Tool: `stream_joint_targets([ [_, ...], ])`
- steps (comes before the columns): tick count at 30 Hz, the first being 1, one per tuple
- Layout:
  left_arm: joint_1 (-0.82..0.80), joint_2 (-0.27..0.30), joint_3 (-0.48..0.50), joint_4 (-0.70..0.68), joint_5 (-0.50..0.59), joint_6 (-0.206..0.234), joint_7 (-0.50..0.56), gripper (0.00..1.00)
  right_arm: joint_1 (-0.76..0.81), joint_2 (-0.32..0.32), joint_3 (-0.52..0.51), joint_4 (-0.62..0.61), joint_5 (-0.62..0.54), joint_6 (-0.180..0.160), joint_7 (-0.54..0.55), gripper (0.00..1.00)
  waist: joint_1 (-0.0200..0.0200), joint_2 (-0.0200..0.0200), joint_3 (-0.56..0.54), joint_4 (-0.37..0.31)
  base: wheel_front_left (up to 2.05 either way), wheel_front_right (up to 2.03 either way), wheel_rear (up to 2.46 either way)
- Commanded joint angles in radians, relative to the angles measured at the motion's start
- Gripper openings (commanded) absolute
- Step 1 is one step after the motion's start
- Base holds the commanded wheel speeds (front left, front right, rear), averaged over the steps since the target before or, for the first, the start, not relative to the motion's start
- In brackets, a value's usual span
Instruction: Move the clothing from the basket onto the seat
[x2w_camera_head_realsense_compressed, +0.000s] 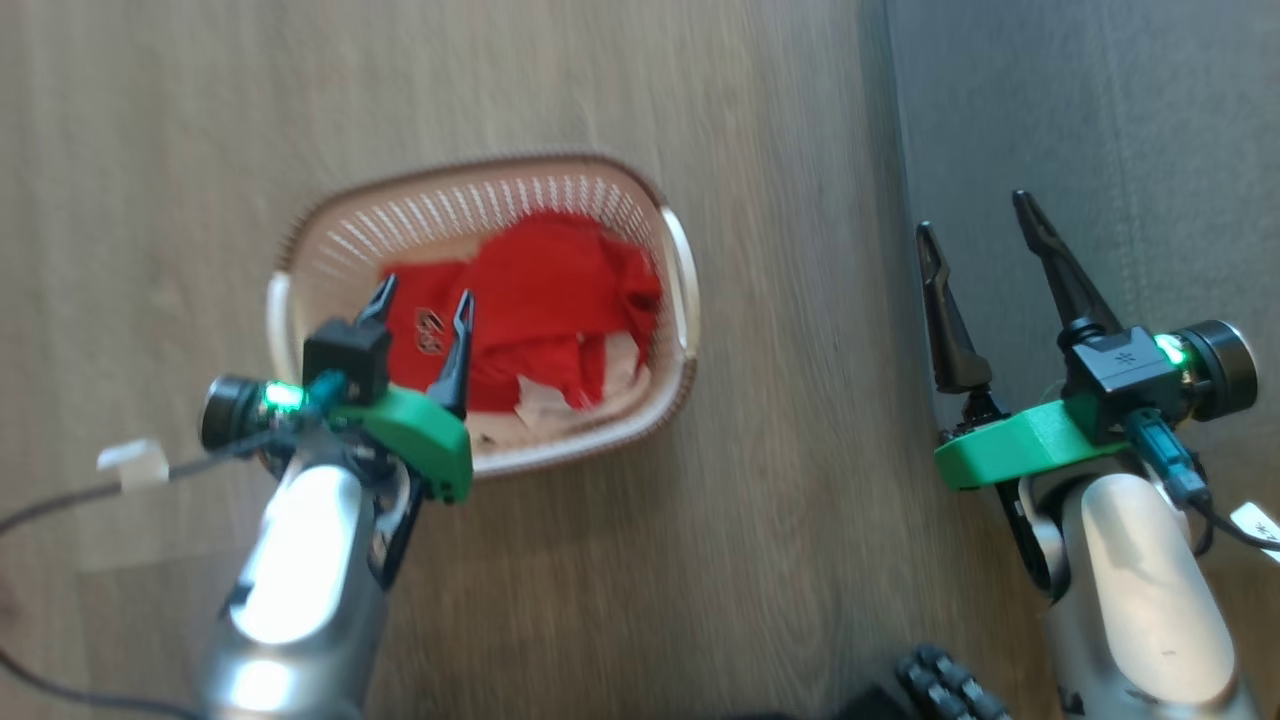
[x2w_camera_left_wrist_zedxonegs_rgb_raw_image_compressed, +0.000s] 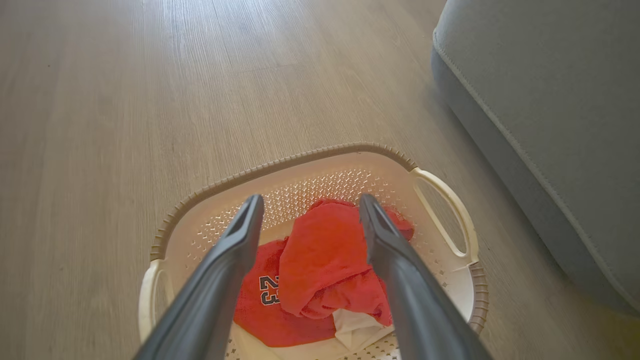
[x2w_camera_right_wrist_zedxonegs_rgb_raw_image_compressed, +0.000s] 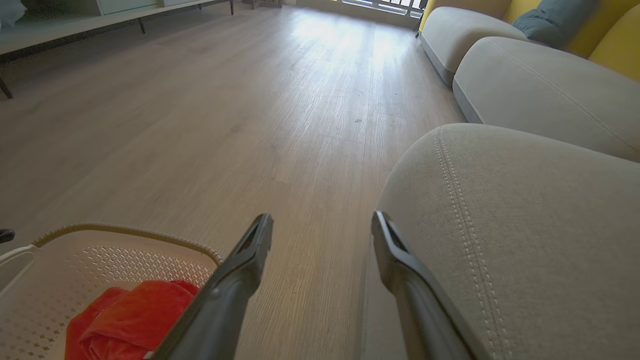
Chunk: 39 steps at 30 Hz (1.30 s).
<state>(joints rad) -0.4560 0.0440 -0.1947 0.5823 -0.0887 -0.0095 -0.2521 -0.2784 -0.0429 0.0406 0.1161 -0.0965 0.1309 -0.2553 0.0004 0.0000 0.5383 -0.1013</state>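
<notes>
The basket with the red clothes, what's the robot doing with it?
The robot looks ready to take the red clothing out of the basket, which sits on the wooden floor. Its left end effector hangs open over the pile and holds nothing. Its right end effector is open too, over the edge of the grey seat beside the basket. All the clothing lies in the basket, none on the seat.

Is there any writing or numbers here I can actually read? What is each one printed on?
"23": dark digits on the red jersey in the basket, seen from the left wrist.
Head view: the same print is too blurred to read.
White tag by the right arm's cable: its dark mark is too small to read.
No other text can be read.
</notes>
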Motion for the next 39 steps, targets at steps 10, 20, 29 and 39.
stream_joint_targets([
  [10, -0.246, 0.087, 0.004, 0.345, 0.033, -0.087, -0.010, 1.00, -0.007, -0.007, 0.044, -0.058, 0.051, 0.000, -0.006, 1.00, -0.0004, 0.0000, 0.248, -0.141, 0.00, 0.00, 0.00],
  [20, -0.435, 0.158, -0.038, 0.589, 0.075, -0.087, -0.010, 1.00, -0.004, -0.007, 0.088, -0.081, 0.088, 0.000, -0.006, 1.00, -0.0004, 0.0000, 0.357, -0.204, 0.00, 0.00, 0.00],
  [29, -0.540, 0.153, -0.041, 0.689, 0.054, -0.086, 0.053, 1.00, 0.022, -0.007, 0.111, -0.094, 0.093, 0.000, -0.006, 1.00, -0.0004, 0.0000, 0.410, -0.202, 0.00, 0.00, 0.00],
  [39, -0.558, 0.109, -0.151, 0.706, -0.012, -0.121, 0.198, 1.00, 0.028, -0.007, 0.132, -0.102, 0.099, 0.000, -0.006, 1.00, -0.0004, 0.0000, 0.434, -0.205, 0.00, 0.00, 0.00],
])
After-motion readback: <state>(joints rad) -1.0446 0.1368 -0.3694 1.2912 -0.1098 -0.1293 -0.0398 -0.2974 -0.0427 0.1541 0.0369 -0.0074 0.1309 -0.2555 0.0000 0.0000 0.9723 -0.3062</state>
